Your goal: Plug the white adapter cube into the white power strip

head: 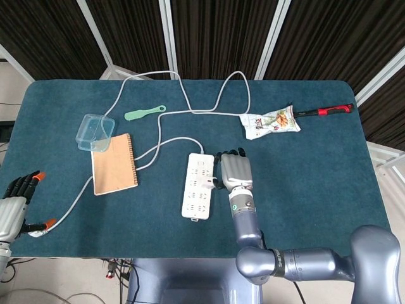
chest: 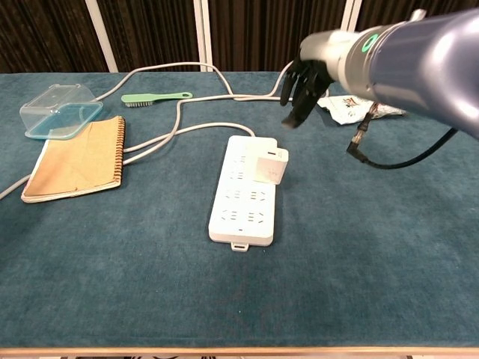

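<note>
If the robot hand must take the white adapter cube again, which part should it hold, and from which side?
Probably the two opposite side faces of the white adapter cube, approached from above. It stands proud of the white power strip, so only its sides and top are exposed; the right robot hand is raised off to its right.

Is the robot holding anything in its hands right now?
No. The right hand hangs above the table with nothing in it, and the white cube sits on the power strip. The left hand holds nothing either.
</note>
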Tool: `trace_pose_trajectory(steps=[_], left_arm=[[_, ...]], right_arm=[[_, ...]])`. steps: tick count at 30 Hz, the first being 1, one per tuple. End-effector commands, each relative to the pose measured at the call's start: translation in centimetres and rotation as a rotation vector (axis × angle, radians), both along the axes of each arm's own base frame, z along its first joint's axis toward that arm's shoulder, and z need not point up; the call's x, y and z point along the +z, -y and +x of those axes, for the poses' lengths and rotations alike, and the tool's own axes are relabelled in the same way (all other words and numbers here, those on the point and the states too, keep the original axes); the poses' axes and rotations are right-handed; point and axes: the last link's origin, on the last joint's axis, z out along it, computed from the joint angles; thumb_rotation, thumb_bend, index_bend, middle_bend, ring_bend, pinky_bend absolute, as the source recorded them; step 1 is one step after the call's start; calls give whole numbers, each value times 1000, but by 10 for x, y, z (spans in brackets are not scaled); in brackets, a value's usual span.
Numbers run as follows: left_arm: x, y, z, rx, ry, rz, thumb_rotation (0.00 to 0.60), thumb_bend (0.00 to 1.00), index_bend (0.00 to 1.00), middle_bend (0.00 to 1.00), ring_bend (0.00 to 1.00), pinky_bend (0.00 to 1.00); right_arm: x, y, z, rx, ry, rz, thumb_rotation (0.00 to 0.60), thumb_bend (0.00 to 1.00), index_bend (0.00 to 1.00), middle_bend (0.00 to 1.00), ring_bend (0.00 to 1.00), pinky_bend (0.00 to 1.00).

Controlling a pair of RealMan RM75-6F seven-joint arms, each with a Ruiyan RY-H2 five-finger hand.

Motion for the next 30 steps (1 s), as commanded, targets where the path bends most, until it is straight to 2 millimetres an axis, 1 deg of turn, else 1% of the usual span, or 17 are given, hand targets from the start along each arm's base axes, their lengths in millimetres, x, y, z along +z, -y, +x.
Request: trace_pose_trajectory(steps=[1,3,4,6,8,10,15,20,30], left_arm=[[0,0,0,-1,-1,1,600,0,0,0,0,0],[0,0,0,-3,-2,2,600,0,0,0,0,0],[-1,0,1,-3,-2,2,600,0,0,0,0,0],[-1,1,1,-4,-2,2,600,0,0,0,0,0],[-1,1,1,-3,-1,2,600,0,0,0,0,0],[-1,0,0,0,1,2,600,0,0,0,0,0],[-1,0,0,2,5,-3,600,0,0,0,0,0],[-1,0,0,3,5,-3,600,0,0,0,0,0],[-1,0,-1,5,7,-7,600,0,0,0,0,0]], right_arm=[[22,1,-5,8,274,-138,600,386,794,720,631,618],[23,0,-7,-47,450,-148,600,439,830,756,669,647],[22,-1,-6,-96,565,-132,600,481,855,775,687,658],[20,-1,-8,-164,692,-98,600,557,930,823,739,682],[18,3,-12,-150,660,-97,600,624,996,883,808,725],[13,4,-15,-122,604,-92,600,648,1000,899,827,743],[0,3,-15,-136,632,-57,600,657,1000,900,829,745],[-17,4,-11,-219,768,-19,600,657,1000,900,829,745],[-45,1,6,-406,1027,61,600,658,1000,900,829,745]])
